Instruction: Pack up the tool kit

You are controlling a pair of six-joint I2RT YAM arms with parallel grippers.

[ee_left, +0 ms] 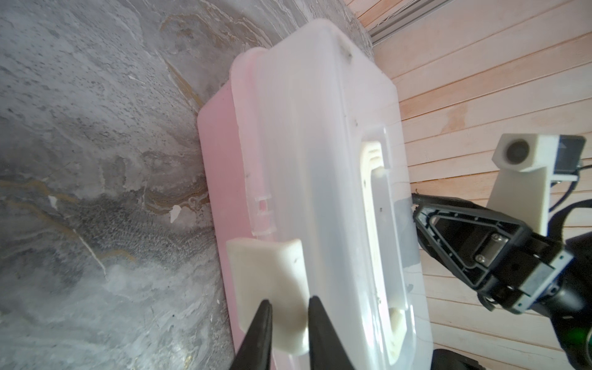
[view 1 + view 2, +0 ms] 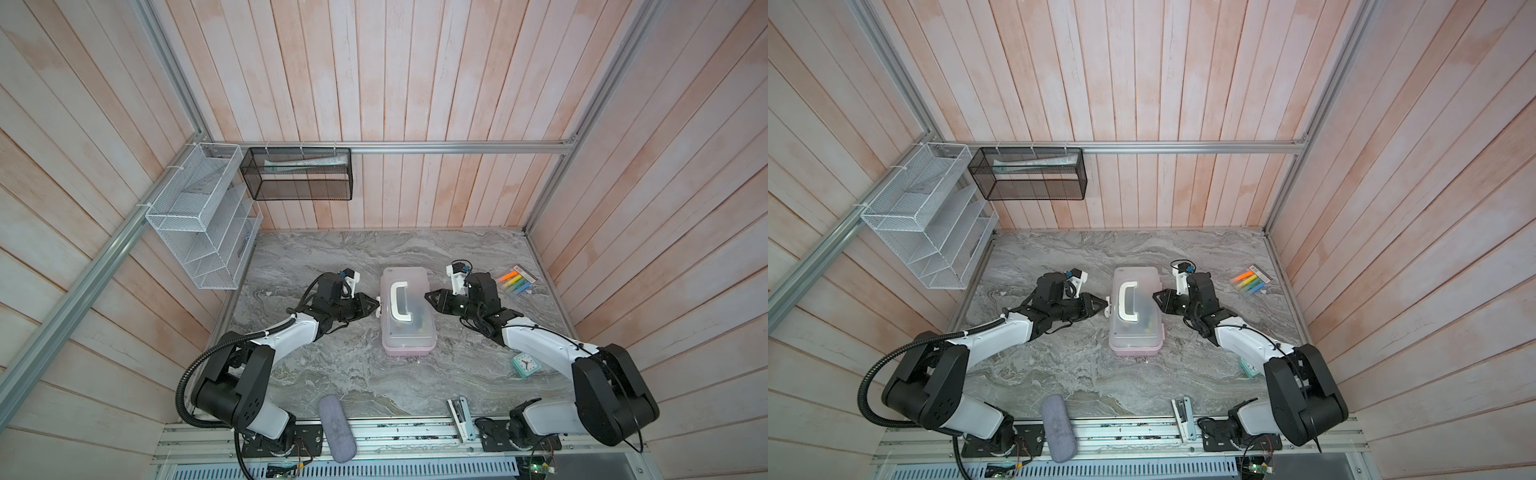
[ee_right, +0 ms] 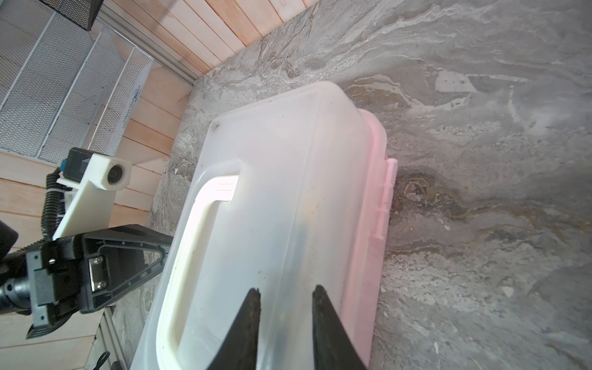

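Closing stage, seemingly; left gripper (image 2: pixel 375 310) straddled the tool kit (image 2: pixel 409 336) latch (image 1: pixel 266 272), grip unclear; right gripper (image 2: pixel 427 296), parted and empty, sat at the lid (image 3: pixel 288 192); next, the latch needed pressing shut.

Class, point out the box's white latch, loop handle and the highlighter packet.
white latch (image 1: pixel 269 282): left wrist view, flap's middle.
loop handle (image 3: pixel 192 243): right wrist view, long bar.
highlighter packet (image 2: pixel 516 281): a top view, centre.

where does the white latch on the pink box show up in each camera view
A top view: white plastic latch on the left long side of the rectangular pink plastic box, at the left tool.
A top view: latch, same spot.
Left wrist: latch close up, right ahead of the tool.
Right wrist: not in it.
Shared landmark: the box's white loop handle, in all four.
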